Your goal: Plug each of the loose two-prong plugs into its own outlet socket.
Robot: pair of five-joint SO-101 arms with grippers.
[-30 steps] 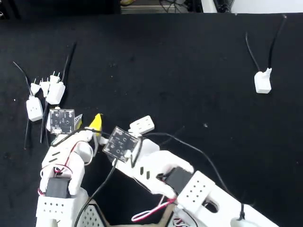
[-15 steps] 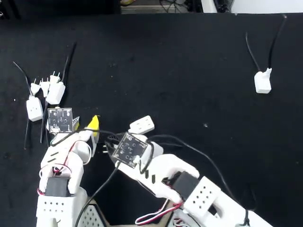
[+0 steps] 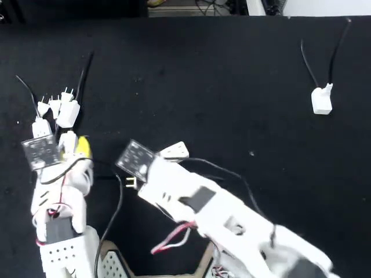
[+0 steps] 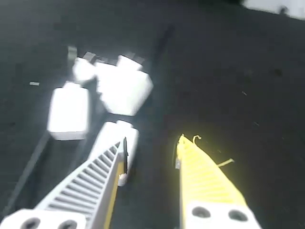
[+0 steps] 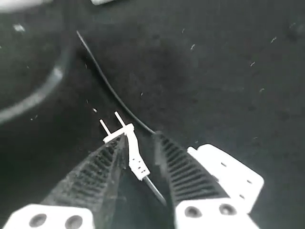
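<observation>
Several white plugs and outlet blocks (image 3: 55, 110) lie in a cluster at the table's far left. My left gripper (image 4: 152, 142) is open just short of them, facing a white outlet block (image 4: 69, 113) and a plug adapter (image 4: 125, 90). My right gripper (image 5: 141, 138) is open around a white two-prong plug (image 5: 136, 164) on a black cord. The plug rests against one finger, with a gap to the other. That plug (image 3: 130, 183) shows beside the right arm, prongs pointing left. A white outlet socket (image 3: 174, 152) lies just beyond the gripper.
Another white socket (image 3: 321, 99) with a black cable lies at the far right of the black table (image 3: 232, 87). Thin black cords run from the left cluster and under both arms.
My left arm has swung left toward the cluster of plugs. My right arm has shifted left and come down, and the two-prong plug has come into view beside it.
</observation>
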